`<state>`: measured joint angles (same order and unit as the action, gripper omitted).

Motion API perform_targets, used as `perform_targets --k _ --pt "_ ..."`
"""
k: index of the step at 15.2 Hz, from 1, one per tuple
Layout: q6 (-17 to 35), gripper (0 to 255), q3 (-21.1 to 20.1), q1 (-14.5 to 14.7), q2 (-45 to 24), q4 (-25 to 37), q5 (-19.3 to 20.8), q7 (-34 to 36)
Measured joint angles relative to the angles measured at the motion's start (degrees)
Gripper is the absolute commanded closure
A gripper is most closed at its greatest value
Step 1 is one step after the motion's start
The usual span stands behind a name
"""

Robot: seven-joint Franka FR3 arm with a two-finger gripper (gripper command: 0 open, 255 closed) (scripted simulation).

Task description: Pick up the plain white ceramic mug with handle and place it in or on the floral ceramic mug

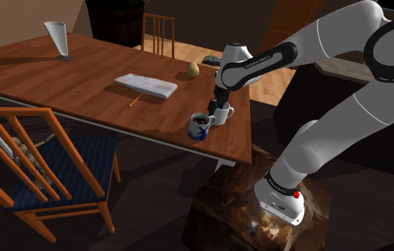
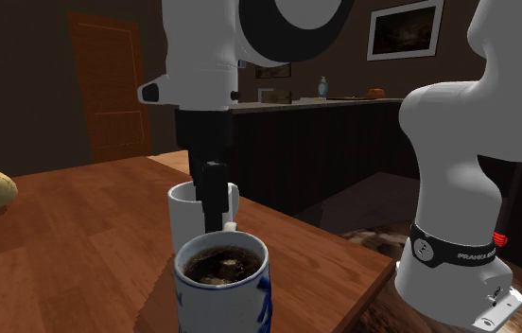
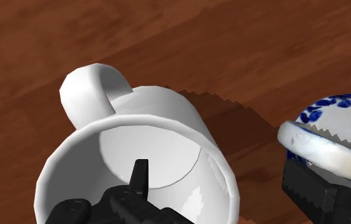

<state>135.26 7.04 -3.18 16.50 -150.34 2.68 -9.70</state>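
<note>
The white mug [image 1: 223, 113] stands upright near the table's near corner, with its handle [image 3: 86, 89] turned away from the floral mug. The blue-and-white floral mug [image 1: 199, 127] stands right beside it, holding something dark [image 2: 217, 264]. My gripper [image 1: 215, 107] is lowered onto the white mug [image 3: 168, 114] and is open. One finger [image 3: 140, 181] reaches inside the cup, the other finger [image 3: 317, 191] hangs outside its wall, between the two mugs [image 3: 333, 133]. In the second exterior view the gripper [image 2: 214, 194] comes down at the white mug [image 2: 185, 218], behind the floral mug [image 2: 223, 289].
A yellowish potato [image 1: 193, 69] lies farther back on the wooden table [image 1: 60, 78]. A white flat slab [image 1: 145, 85], a thin stick [image 1: 135, 100] and a cone-shaped glass [image 1: 58, 37] are also on it. A wooden chair [image 1: 38, 164] stands at the shoulder view's left. The table edge [image 1: 240, 158] is close by.
</note>
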Motion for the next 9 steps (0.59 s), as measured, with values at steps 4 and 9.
perform_targets --k 4,9 --pt "0.0 255 0.0 0.0 0.0 0.0 0.0 0.0" --pt "0.0 255 0.0 0.0 0.0 0.0 0.0 0.0"
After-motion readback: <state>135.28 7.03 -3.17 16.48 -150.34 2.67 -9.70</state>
